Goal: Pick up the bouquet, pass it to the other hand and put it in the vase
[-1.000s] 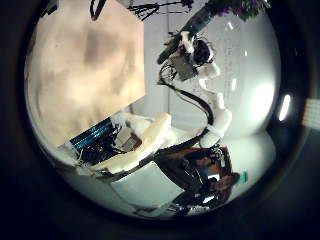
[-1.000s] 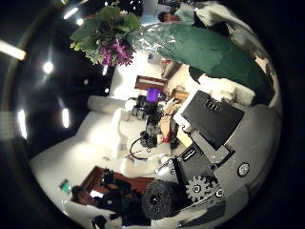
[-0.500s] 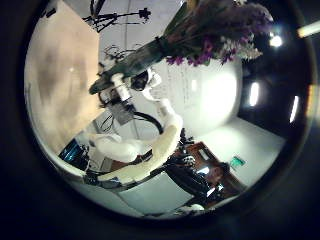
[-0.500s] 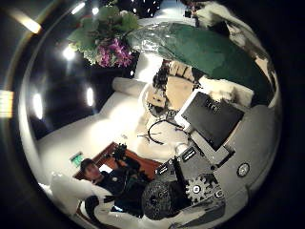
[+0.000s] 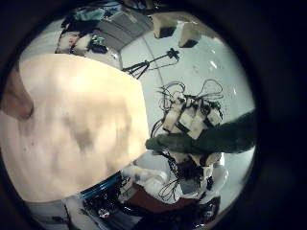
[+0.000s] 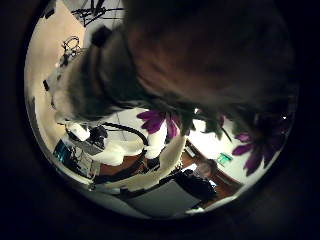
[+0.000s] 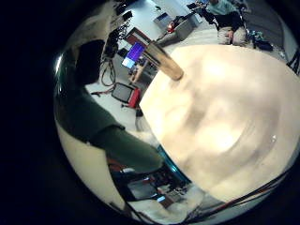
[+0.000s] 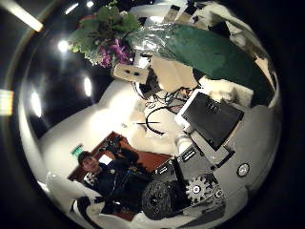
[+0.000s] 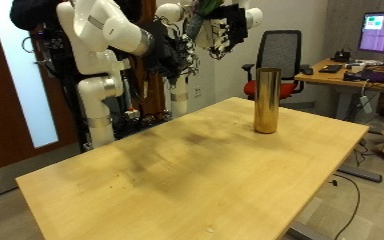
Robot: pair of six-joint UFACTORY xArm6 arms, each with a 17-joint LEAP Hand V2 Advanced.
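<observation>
In the outside view my right hand holds the bouquet high above the far side of the wooden table. The right thumb side palm view shows its green-wrapped stem and flowers; the right little finger side palm view shows the stem. My left hand is open beside the flowers, also seen in the right thumb side palm view. The stem crosses the left little finger side palm view. A tall gold vase stands upright on the table.
An office chair and a desk with a monitor stand beyond the table's far edge. The tabletop also shows in the right little finger side palm view and the left little finger side palm view.
The left hand has come in close to the bouquet: the flowers went from small and distant to filling its thumb side view. The right hand still holds the bouquet up.
</observation>
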